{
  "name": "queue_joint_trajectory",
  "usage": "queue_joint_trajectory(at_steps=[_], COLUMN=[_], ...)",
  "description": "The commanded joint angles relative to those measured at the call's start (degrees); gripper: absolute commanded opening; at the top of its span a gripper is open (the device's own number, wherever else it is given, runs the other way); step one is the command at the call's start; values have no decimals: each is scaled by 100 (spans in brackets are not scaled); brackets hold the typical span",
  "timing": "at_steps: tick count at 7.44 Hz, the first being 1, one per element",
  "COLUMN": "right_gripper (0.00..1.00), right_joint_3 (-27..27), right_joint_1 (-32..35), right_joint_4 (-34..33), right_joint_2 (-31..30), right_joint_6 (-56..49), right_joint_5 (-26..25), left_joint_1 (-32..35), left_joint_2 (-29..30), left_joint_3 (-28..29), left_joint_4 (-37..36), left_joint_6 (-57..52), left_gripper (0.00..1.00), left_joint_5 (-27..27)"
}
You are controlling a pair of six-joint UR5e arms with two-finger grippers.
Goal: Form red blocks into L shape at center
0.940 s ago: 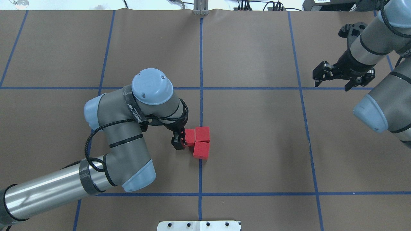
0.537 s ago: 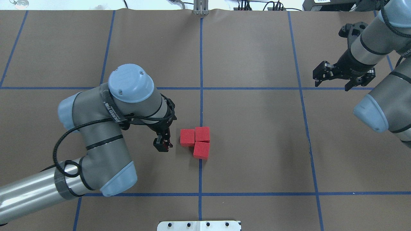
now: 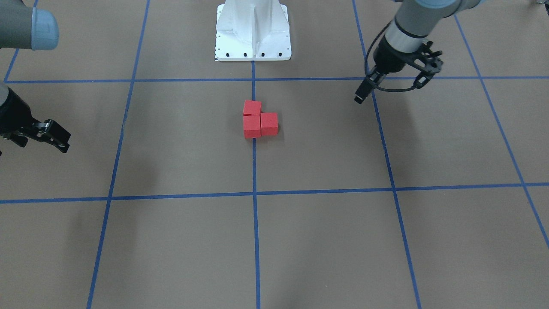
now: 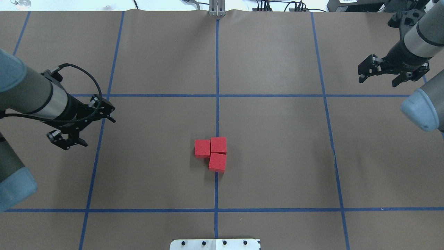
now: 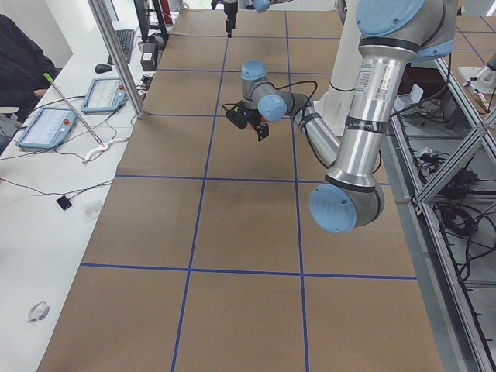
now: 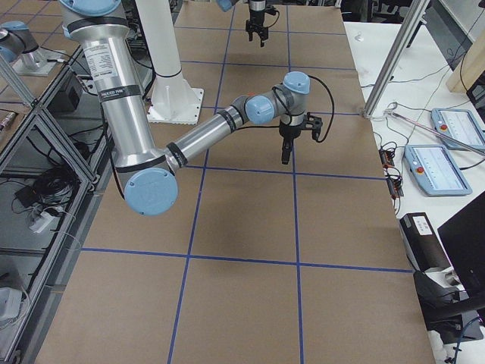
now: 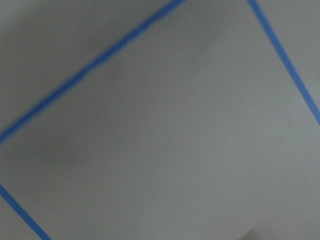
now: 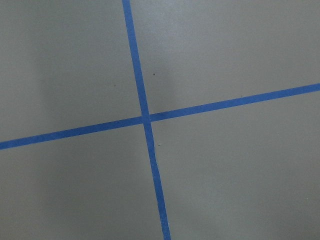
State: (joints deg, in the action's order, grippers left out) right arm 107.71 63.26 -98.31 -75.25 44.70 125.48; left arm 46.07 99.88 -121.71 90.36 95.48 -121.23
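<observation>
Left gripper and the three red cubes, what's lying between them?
Nothing. The overhead view shows only bare brown table surface between the left gripper and the small matte red cubes.

The overhead view looked forward and down from behind the robot onto the tabletop (image 4: pixel 277 156); the front-facing view looked steeply down from the opposite side, the robot's base (image 3: pixel 253 30) at its top. Both shared the red blocks (image 4: pixel 218 147) at mid-grid. The two side views looked along the tabletop from its ends. Each wrist view sat close above bare surface crossed by blue tape lines (image 8: pixel 145 120); the left one was blurred.
</observation>
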Motion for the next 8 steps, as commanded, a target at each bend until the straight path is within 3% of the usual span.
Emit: queue_joint_trajectory(at_steps=[1, 3, 5, 6, 8], right_gripper=[99, 99, 99, 99, 99], right_joint_3=[-188, -373, -819, -978, -1067], right_joint_1=[623, 1361, 1977, 2154, 2173], right_joint_4=[5, -12, -56, -30, -13], right_joint_2=[-296, -612, -640, -614, -640], right_joint_6=[-1001, -1899, -3076, -3334, -3310], right_joint_5=[510, 818, 934, 934, 899], left_joint_1=[1232, 2568, 3518, 3706, 3848], left_joint_2=[-704, -829, -716, -698, -689], left_joint_3=[181, 996, 1935, 2123, 2073], left_joint_4=[0, -9, -18, -27, -88], left_joint_6=[-3319, -6054, -7825, -8382, -8431], left_gripper=[100, 100, 100, 100, 100], left_joint_5=[-259, -1102, -1140, -1131, -1201])
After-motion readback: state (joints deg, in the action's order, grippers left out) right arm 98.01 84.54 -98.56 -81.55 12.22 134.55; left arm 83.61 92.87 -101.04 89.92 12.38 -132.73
